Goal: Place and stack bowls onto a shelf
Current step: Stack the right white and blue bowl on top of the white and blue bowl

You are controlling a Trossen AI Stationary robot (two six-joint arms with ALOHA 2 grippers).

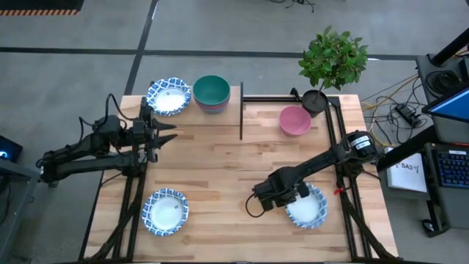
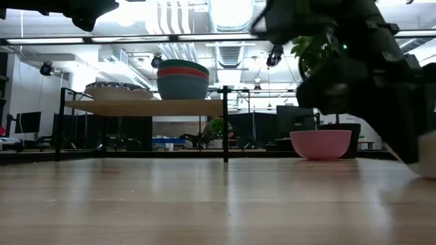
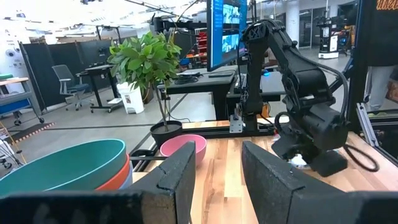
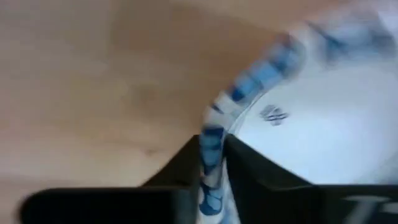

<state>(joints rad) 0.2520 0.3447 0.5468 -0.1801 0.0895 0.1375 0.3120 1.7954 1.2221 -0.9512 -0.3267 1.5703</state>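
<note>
On the shelf (image 1: 196,123) stand a white bowl with a blue rim (image 1: 168,96) and a stack of plain bowls with the green one on top (image 1: 211,92); the low view shows both on the shelf board (image 2: 143,107). The pink bowl (image 1: 294,120) rests on its base on the table, and another white blue-rimmed bowl (image 1: 165,212) sits near the table's near-left corner. My left gripper (image 1: 170,132) hovers open over the shelf's near side. My right gripper (image 1: 287,198) is shut on a third white blue-rimmed bowl (image 1: 308,207) near the table's near-right part. My right gripper (image 4: 214,155) pinches the blue patterned rim (image 4: 214,134) of the white bowl between its two fingers, one finger inside the bowl and one outside. It comes at the rim's left side from above. Whether the bowl is lifted off the table, I cannot tell.
A black plant pot (image 1: 315,101) with a leafy plant (image 1: 333,57) stands at the far edge beside the pink bowl. The shelf's black frame post (image 1: 242,110) rises between shelf and pink bowl. Bare tabletop (image 1: 220,169) lies in the middle.
</note>
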